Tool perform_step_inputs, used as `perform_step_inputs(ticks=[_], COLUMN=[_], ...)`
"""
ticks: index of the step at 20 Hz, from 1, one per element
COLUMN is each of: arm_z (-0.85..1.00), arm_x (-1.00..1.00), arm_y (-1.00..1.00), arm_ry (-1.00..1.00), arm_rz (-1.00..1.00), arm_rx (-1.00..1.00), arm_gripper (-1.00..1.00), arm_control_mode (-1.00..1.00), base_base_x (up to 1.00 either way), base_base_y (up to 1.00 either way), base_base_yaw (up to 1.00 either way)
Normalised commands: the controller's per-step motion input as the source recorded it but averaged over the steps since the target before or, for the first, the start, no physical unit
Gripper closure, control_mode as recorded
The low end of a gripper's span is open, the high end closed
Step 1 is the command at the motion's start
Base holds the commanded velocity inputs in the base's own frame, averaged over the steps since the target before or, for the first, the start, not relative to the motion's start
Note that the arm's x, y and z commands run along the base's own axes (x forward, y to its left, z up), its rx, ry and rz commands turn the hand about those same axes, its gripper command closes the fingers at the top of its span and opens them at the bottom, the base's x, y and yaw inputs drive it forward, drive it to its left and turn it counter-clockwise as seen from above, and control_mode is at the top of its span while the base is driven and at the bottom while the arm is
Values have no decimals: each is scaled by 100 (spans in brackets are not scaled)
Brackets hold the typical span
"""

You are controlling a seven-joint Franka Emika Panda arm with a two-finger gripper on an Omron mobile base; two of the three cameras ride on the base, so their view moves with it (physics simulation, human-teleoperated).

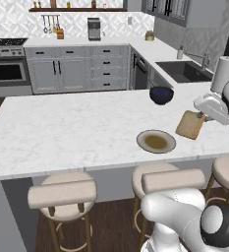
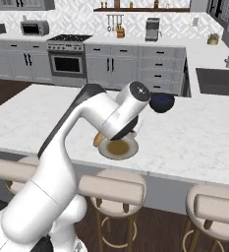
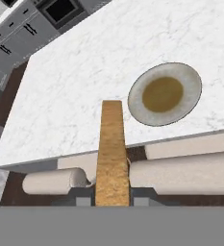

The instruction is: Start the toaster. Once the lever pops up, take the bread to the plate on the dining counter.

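Left base view: a golden-tan, roughly square bread (image 1: 190, 125) slice hangs clamped in the gripper (image 1: 201, 116), above the white marble dining counter (image 1: 62, 133) near its front edge, just right of the brownish-grey plate (image 1: 156, 141). A dark blue bowl (image 1: 161, 94) sits behind.

Right base view: the arm hides most of the bread (image 2: 98, 140); stools (image 2: 113, 189) line the counter's front edge.

Hand view: the bread (image 3: 112, 153) appears edge-on between the fingertips (image 3: 144, 196).

In the right base view the arm hides most of the bread (image 2: 99, 140) and part of the plate (image 2: 121, 153).
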Motion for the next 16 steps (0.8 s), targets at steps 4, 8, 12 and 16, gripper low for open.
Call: perform_step_inputs(ticks=[4,8,12,16], arm_z=[-44,-59,-22,-14], arm_x=[28,46,65,46], arm_y=[27,14,8,15], arm_ry=[0,0,0,0], arm_rz=[7,1,0,0], arm_rx=[3,0,0,0], arm_gripper=[100,100,100,100], arm_control_mode=[-100,-100,-100,-100], base_base_x=[0,0,0,0], base_base_y=[0,0,0,0], base_base_yaw=[0,0,0,0])
